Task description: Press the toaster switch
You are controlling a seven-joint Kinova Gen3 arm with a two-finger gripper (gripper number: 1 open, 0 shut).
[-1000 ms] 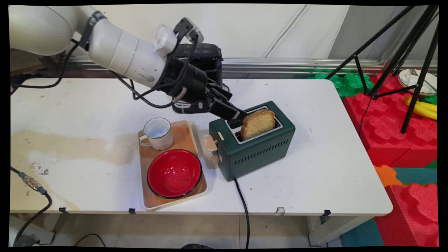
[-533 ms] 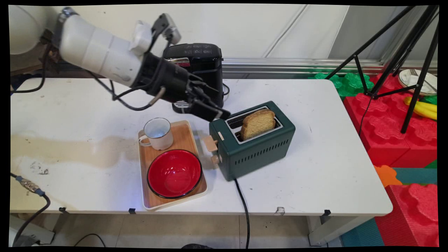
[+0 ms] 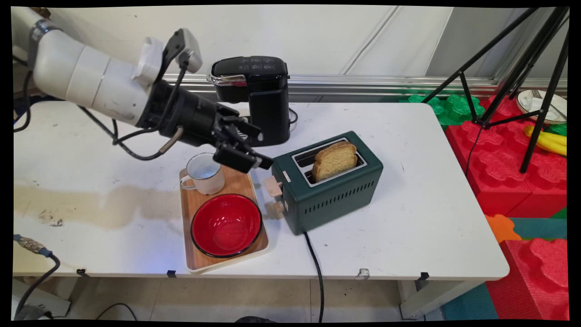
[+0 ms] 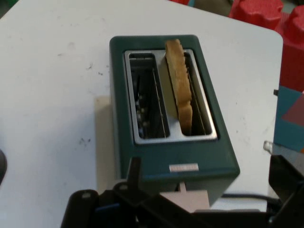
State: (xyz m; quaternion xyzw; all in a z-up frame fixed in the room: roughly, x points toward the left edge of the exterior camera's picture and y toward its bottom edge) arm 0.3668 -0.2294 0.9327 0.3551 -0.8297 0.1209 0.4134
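The gripper (image 3: 254,160) hangs just left of the green toaster (image 3: 331,190), above the far right corner of the wooden tray (image 3: 236,181). It holds nothing. I cannot tell how far it is open.

A slice of toast (image 3: 335,160) stands upright in the toaster's near slot and sticks out at the top; the far slot is empty. The toast looks light, stiff and crumbly, so its exposed top edge seems the place to hold it, gently.

Left of the toaster, a white mug (image 3: 205,172) and a red bowl (image 3: 226,225) sit on the tray. A black coffee machine (image 3: 258,97) stands behind the toaster on the bench (image 3: 408,218).

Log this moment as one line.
tool empty, beside toaster | bread slice in toaster slot | mug, red bowl on tray
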